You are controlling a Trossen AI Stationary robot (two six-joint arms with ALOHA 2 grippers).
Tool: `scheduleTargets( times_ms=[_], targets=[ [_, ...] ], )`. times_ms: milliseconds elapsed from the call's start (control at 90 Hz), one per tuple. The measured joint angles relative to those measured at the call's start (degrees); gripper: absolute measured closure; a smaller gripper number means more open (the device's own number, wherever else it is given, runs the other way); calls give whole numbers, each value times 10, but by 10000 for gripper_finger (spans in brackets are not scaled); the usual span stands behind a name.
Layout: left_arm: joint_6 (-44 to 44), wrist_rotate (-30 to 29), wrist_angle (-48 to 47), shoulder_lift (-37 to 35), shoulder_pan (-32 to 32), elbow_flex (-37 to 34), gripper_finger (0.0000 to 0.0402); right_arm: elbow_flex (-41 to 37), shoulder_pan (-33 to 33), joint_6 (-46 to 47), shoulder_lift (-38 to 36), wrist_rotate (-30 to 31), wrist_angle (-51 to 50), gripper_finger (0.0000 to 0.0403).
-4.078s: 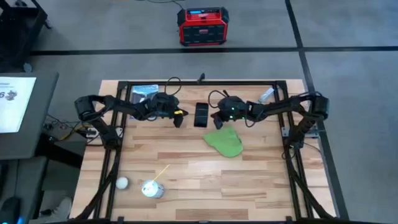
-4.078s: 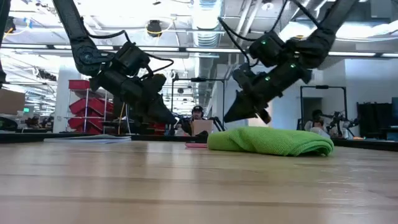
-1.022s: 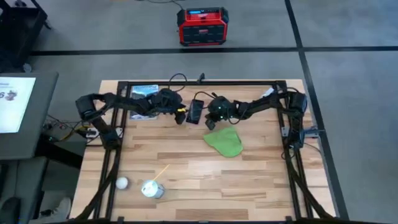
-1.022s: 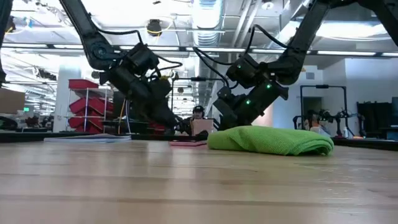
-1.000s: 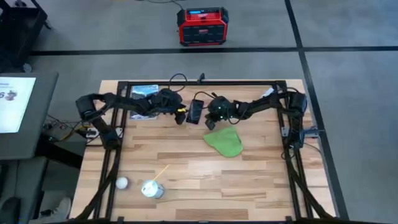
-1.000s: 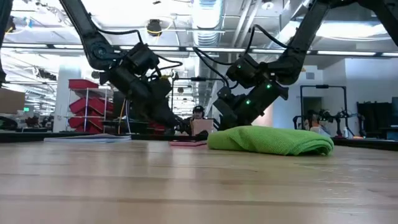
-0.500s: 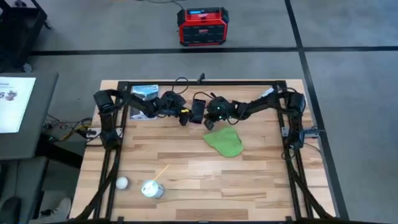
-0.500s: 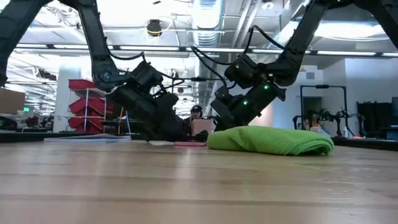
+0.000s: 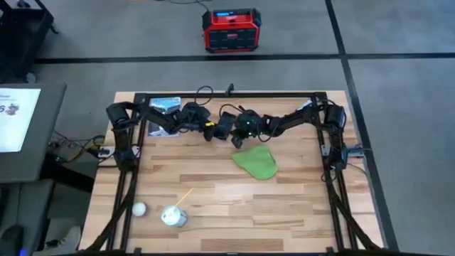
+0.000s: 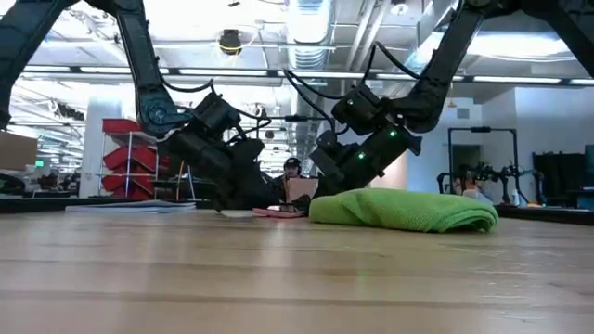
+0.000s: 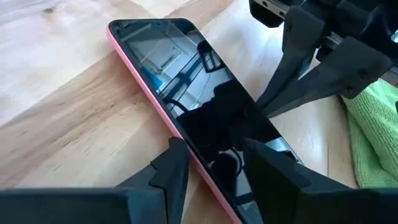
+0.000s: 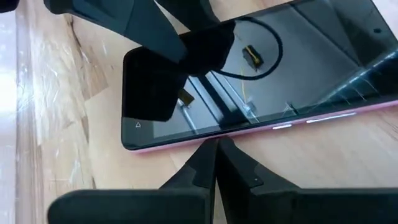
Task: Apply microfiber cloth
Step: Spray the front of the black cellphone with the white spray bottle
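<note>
Microfiber cloth point(image 9: 257, 163), a soft bright green fabric piece with a rounded, uneven outline, lies crumpled on the pale wooden bench point(image 9: 234, 213) just right of centre, untouched by either arm. At about 10 o'clock from it, the two dark arms meet over a slim rectangular phone with a black glass screen and pink edging point(image 11: 205, 118), lying face up near the bench's far edge. The left pincer point(image 11: 211, 165) rests at the phone's edge, its two fingers parted with a modest gap and clasping nothing, one finger against the pink rim. The right pincer point(image 12: 217, 163) sits low beside the phone's opposite long edge, fingers pressed together and empty. Toward 7 o'clock on the bench, well apart, lie a small white ball point(image 9: 140, 209) and a silvery round container point(image 9: 174, 215).
</note>
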Motion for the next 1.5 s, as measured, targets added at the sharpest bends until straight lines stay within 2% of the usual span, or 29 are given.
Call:
scheduleTargets(
  times_ms=[211,367,422,478,656,778,1067,1167,1289,1422,1500],
  targets=[
    [14,-1,-4,0,2,0,388,0,0,0,0,2,-3,403],
    [18,9,-6,0,3,0,395,0,0,-5,0,2,-4,403],
    [12,55,4,2,3,2,400,1,0,-6,1,3,-2,403],
    [5,77,6,1,-3,2,401,2,0,-6,2,4,0,403],
    [7,59,0,1,6,4,396,2,1,-6,2,4,-5,403],
    [7,71,-19,-14,12,2,395,2,0,-7,2,6,-11,403],
    [72,56,-167,-142,23,3,383,1,0,-9,2,5,-11,403],
    [109,16,-207,-179,21,4,362,1,0,-8,2,4,-10,403],
    [139,-36,-246,-191,20,3,330,0,0,-7,2,4,-9,403],
    [154,-86,-265,-177,20,3,300,0,0,-6,2,4,-5,403],
    [155,-90,-266,-157,20,3,288,0,1,-6,2,3,3,403]
  ],
)
